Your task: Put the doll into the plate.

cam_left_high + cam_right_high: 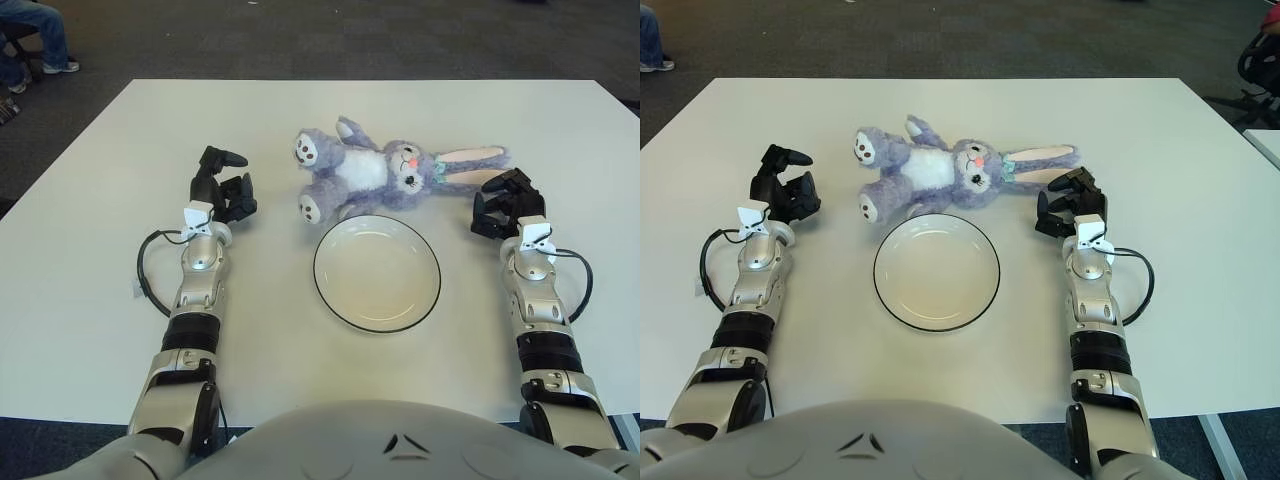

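Note:
A purple plush rabbit doll (385,172) lies on its back across the white table, feet to the left, long ears to the right. Just in front of it sits an empty white plate (376,272) with a dark rim. My right hand (507,203) hovers beside the doll's ears, to their lower right, fingers curled and holding nothing. My left hand (225,188) shows left of the doll's feet, a short gap away, fingers loosely curled and empty.
The white table (100,200) stretches wide around both arms. A black cable loops by each forearm (148,270). Someone's legs (30,40) show on the floor beyond the far left corner, and a chair (1260,60) stands at the far right.

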Robot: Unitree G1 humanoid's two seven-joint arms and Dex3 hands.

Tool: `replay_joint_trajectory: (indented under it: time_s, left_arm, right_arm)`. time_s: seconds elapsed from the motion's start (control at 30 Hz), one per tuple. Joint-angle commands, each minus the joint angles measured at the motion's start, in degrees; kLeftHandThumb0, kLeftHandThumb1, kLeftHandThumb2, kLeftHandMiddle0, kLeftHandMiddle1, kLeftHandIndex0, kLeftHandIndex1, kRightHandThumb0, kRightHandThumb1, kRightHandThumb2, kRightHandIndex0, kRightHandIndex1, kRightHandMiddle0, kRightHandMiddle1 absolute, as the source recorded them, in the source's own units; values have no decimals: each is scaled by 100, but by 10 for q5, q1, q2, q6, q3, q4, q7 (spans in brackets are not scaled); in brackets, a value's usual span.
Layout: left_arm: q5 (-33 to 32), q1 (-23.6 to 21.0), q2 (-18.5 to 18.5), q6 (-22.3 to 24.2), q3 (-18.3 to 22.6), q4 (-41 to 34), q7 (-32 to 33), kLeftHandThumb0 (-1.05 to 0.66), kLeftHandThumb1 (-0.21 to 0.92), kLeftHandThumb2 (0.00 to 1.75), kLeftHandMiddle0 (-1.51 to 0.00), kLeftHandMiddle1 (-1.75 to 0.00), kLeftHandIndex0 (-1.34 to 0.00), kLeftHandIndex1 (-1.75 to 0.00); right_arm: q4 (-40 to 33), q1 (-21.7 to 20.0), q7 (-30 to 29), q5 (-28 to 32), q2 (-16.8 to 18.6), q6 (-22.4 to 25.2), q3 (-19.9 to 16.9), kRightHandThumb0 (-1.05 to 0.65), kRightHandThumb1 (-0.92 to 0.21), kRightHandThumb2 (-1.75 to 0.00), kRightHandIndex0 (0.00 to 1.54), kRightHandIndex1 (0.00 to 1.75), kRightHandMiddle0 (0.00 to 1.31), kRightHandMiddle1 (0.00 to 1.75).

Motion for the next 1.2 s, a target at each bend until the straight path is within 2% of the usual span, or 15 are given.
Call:
replay_joint_trajectory:
  time_s: [0.0,0.33,0.8,1.03,1.17]
  left_arm:
    - [-1,57,-34,3,-6,34,1,-40,57,99,-121,-175,-41,-175]
    - [1,52,-32,-1,-9,43,-3,-40,57,99,-120,-175,-41,-175]
    - [4,50,-34,-3,-10,48,1,-41,57,100,-121,-175,-41,-175]
    - [4,49,-33,0,-11,48,2,-41,56,101,-121,-175,-42,-175]
    - [2,49,-34,3,-10,48,2,-41,56,101,-121,-175,-42,-175]
  right_arm:
    - [-5,5,-8,-6,4,-25,-5,-1,-29,-135,52,175,51,174]
    - [3,1,-8,-2,3,-70,-8,-1,-29,-136,52,175,51,174]
    - [-8,-15,9,-14,-15,-84,-2,-1,-33,-130,51,172,50,172]
    - [-3,-28,19,-30,-27,-104,5,-1,-37,-122,49,169,48,169]
    - [-3,-38,17,-67,-44,-112,19,-1,-45,-115,42,173,40,172]
